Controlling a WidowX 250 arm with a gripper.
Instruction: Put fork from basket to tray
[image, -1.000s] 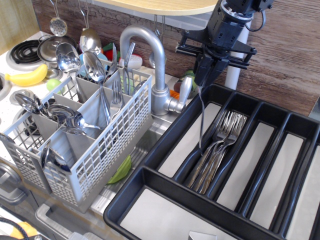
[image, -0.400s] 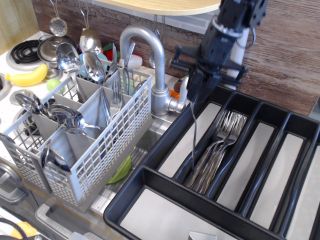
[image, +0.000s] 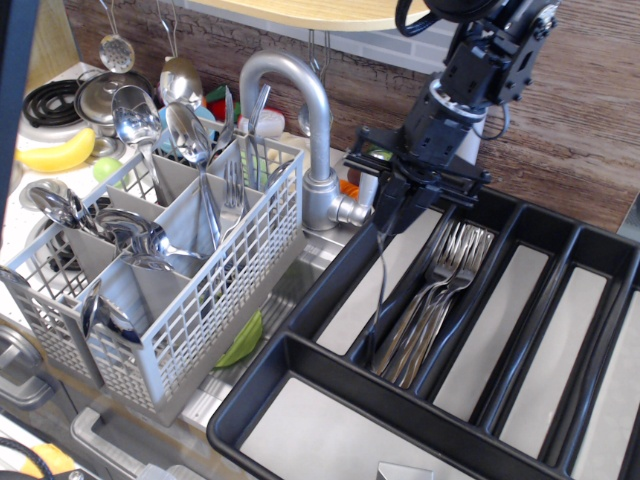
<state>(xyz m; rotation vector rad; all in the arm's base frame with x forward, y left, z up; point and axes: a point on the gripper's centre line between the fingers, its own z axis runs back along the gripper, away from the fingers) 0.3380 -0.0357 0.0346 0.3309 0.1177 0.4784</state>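
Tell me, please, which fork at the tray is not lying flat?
The single fork pinched in the gripper: it hangs nearly upright, while the other forks lie flat together in one slot of the tray.

Gripper downward, jaws closed, under tilted wrist

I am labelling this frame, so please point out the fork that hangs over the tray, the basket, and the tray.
fork (image: 377, 285), observation.image view, on its thin shaft hanging down.
basket (image: 203, 318), observation.image view, on its front grid wall.
tray (image: 241, 399), observation.image view, on its near left rim.
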